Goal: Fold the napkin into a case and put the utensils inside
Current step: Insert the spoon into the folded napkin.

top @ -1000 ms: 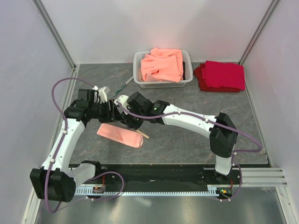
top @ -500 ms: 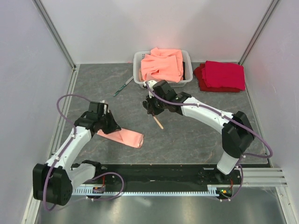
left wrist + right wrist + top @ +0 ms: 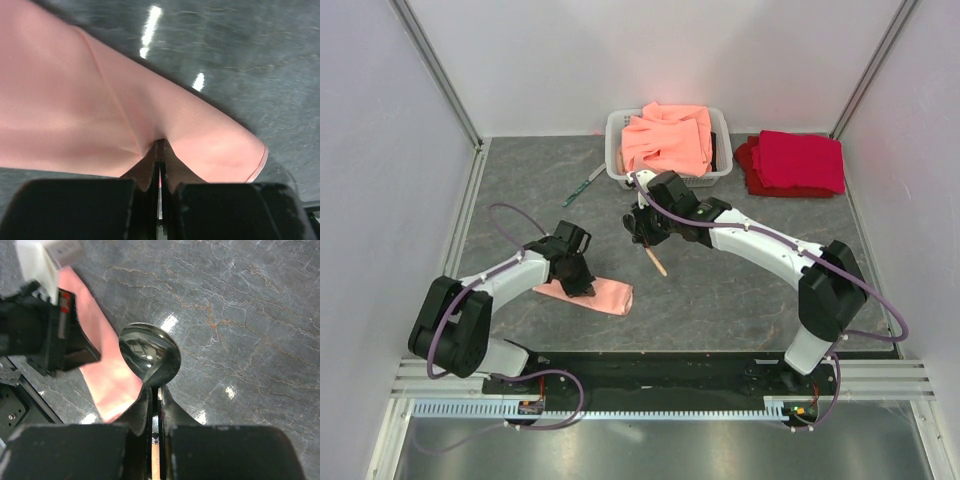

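The napkin (image 3: 608, 294) lies folded into a narrow pale-pink strip on the dark marbled table (image 3: 740, 290), near the front edge and left of centre, its long axis slanting down toward the right. The left gripper (image 3: 582, 284) sits on the strip's left part and hides it from above. In the left wrist view its 2 fingers are pressed together with a small ridge of pink cloth pinched between the tips, and the cloth creases toward that spot. The right gripper (image 3: 648, 240) hangs just up and right of the napkin, apart from it — its jaws are closed on the neck of a spoon (image 3: 150, 354). The spoon's shiny bowl points away from the wrist camera, and its pale wooden handle sticks out toward the near right in the top view. From the right wrist camera the bowl overlaps the napkin's edge, with the left arm's black gripper body close at its left; whether the spoon touches the table cannot be told. At the back stands a white basket (image 3: 615, 165) heaped with orange-salmon cloths (image 3: 668, 138), and just beside it on the right lies a stack of red cloths (image 3: 798, 160). 1 slim teal-handled utensil (image 3: 582, 187) lies on the table just off the basket's left front corner, well apart from both grippers.
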